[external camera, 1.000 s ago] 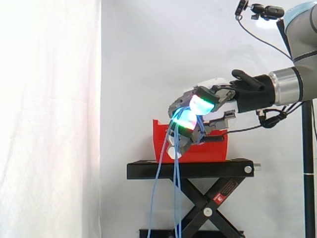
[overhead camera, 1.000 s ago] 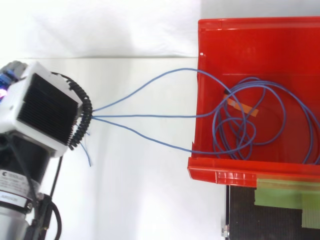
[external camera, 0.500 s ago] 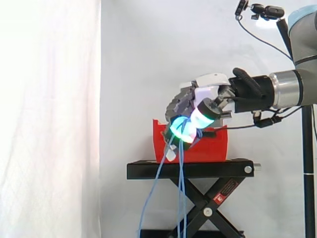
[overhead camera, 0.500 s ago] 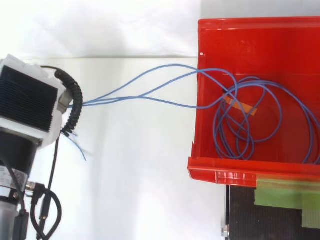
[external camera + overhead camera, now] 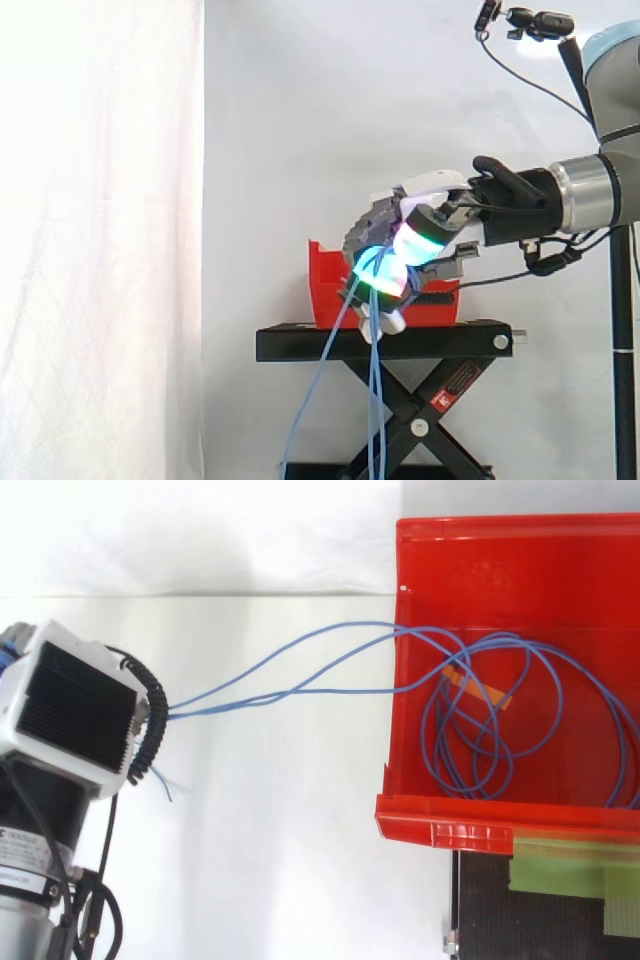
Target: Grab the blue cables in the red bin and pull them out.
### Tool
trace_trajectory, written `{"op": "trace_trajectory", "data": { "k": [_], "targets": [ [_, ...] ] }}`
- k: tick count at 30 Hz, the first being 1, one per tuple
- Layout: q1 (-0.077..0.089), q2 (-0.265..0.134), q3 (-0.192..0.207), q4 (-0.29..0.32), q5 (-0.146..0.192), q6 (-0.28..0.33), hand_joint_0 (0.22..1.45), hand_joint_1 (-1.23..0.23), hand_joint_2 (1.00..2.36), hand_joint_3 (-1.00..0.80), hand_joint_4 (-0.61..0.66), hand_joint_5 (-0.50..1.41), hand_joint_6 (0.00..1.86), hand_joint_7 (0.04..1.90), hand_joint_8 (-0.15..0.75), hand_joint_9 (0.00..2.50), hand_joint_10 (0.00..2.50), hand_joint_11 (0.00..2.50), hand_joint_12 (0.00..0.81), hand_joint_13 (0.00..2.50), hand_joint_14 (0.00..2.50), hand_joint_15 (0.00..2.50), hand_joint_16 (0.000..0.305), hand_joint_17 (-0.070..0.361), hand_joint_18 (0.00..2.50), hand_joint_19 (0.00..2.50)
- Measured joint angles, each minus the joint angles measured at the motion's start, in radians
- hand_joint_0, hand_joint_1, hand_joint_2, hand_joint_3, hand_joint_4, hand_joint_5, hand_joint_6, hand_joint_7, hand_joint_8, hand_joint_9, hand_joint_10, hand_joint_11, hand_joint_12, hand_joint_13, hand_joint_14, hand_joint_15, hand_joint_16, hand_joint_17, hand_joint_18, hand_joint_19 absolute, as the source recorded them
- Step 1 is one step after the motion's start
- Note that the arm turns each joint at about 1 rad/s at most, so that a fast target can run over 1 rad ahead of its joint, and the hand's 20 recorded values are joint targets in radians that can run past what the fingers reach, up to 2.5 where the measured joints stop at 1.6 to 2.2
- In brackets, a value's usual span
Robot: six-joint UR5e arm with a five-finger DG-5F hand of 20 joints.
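One hand (image 5: 425,205): outside the bin (image 5: 440,825) and well apart from its left wall in the top view; fingers curled and clamped on the cables (image 5: 290,675).
Loose ends: hang from the hand, below the bin, down past the stand (image 5: 385,342).
Cable axis: several blue strands run roughly level from the hand, rightward over the bin's left wall.
Loops: most of the cable lies coiled on the bin's floor, over an orange tape strip (image 5: 480,692).
Next pull, as I judge: farther leftward from the bin along that same line, so the loops unwind over the wall.
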Motion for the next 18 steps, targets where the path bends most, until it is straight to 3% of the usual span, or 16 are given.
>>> {"op": "trace_trajectory", "data": {
  "k": [4,10,14,18],
  "targets": [
    [-0.001,0.0,-0.003,-0.047,0.005,0.102,0.9,-0.91,1.0,-1.0,0.04,0.89,0.56,0.75,0.275,0.95,0.02,0.76,0.324,1.28,0.03,1.3,0.05,0.113,0.79,0.61],
    [0.003,0.0,-0.003,-0.174,0.011,0.263,0.9,-0.91,1.0,-1.0,0.03,0.89,0.53,0.77,0.279,1.0,0.02,0.76,0.303,1.41,0.01,1.6,0.051,0.114,0.88,0.73],
    [0.004,0.0,-0.003,-0.24,0.01,0.376,0.9,-0.91,1.0,-1.0,0.0,0.89,0.51,0.78,0.266,1.05,0.03,0.78,0.299,1.44,0.01,1.64,0.05,0.113,0.89,0.74],
    [0.005,0.0,-0.003,-0.254,0.009,0.452,0.9,-0.91,1.0,-1.0,-0.02,0.89,0.5,0.77,0.263,1.12,0.03,0.83,0.297,1.45,0.01,1.67,0.05,0.114,0.89,0.76]
  ]
}}
